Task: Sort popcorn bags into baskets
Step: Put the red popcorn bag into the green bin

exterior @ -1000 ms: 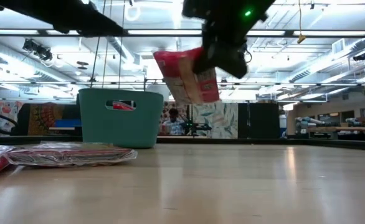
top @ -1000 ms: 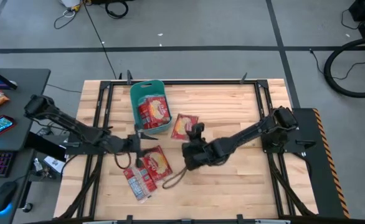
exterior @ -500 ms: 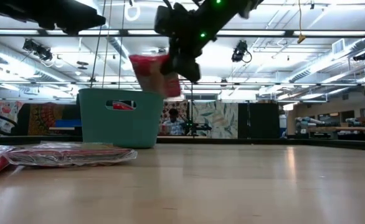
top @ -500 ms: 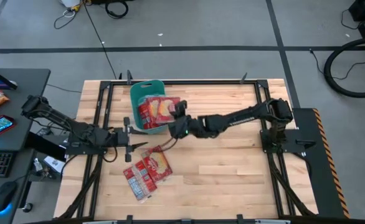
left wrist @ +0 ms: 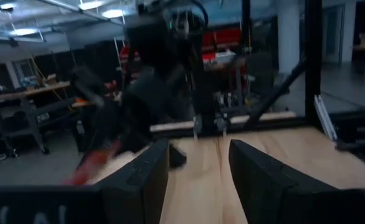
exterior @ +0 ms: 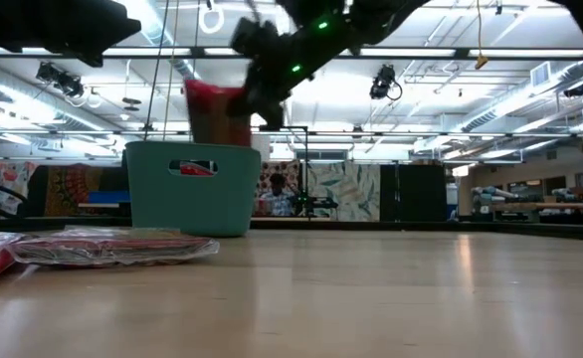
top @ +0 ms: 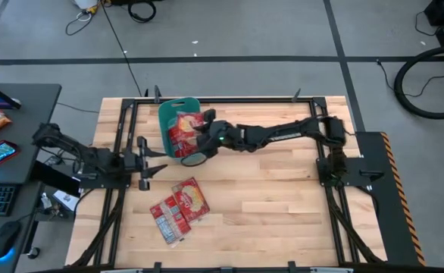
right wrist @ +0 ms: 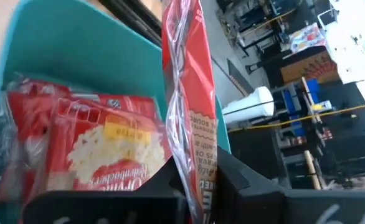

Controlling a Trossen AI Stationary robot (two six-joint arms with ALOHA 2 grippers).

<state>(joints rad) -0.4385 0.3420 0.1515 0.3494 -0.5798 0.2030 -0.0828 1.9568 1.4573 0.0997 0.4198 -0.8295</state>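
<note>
My right gripper (top: 205,135) reaches from the table's right and is over the teal basket (top: 166,114), shut on a red popcorn bag (exterior: 217,114). In the right wrist view this bag (right wrist: 184,87) shows edge-on above the basket (right wrist: 64,37), where other red bags (right wrist: 95,152) lie flat on the bottom. More bags (top: 178,208) lie flat on the table nearer the near edge, also in the low view (exterior: 102,246). My left gripper (top: 142,163) is open, left of the basket and holding nothing; its fingers (left wrist: 142,180) stand apart. My right gripper pinches the bag between its two fingers (right wrist: 232,186) at one end (right wrist: 198,177), coming from the table's right on a downward slant. The bag is lifted clear and held on edge, reaching out past the fingers over the basket's opening (exterior: 187,149).
The basket (exterior: 187,189) stands near the table's far edge, left of the middle. Dark frame rails (top: 123,144) run along the table's left and right sides. Bare wood (top: 282,205) lies to the right of the loose bags.
My right gripper has carried the bag from above the table's middle toward the far-left, ending over the basket; the bag stays lifted clear. My left gripper has drawn back from the loose bags toward the table's left edge.
</note>
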